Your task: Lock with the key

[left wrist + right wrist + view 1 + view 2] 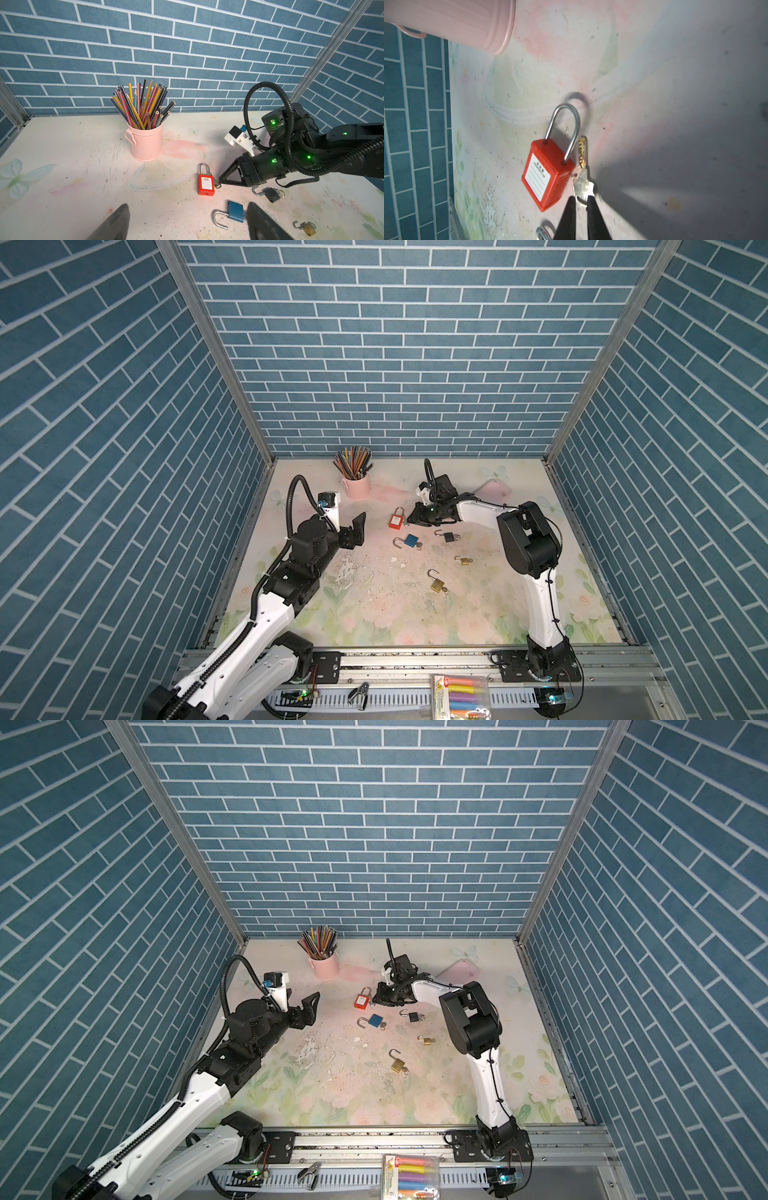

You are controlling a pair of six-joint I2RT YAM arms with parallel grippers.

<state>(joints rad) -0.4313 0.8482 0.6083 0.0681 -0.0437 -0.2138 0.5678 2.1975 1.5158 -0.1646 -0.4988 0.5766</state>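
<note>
A red padlock [396,521] [548,176] lies flat on the flowered table, its steel shackle seated in both holes. A brass key [582,166] [217,184] lies on the table along the lock's side, outside the body, its blade pointing the way of the shackle. My right gripper [581,197] [411,519] is low over the table at the key's bow. Its fingers stand slightly apart with the end of the bow between them. Further left, my left gripper [359,531] [188,205] hovers wide open and empty.
A pink bucket of pencils [356,485] stands behind the red lock. Nearer the front lie a blue padlock [411,541] with open shackle, a black padlock [449,536] and two brass padlocks [464,561] [436,584]. A pink object [496,488] lies behind the right arm.
</note>
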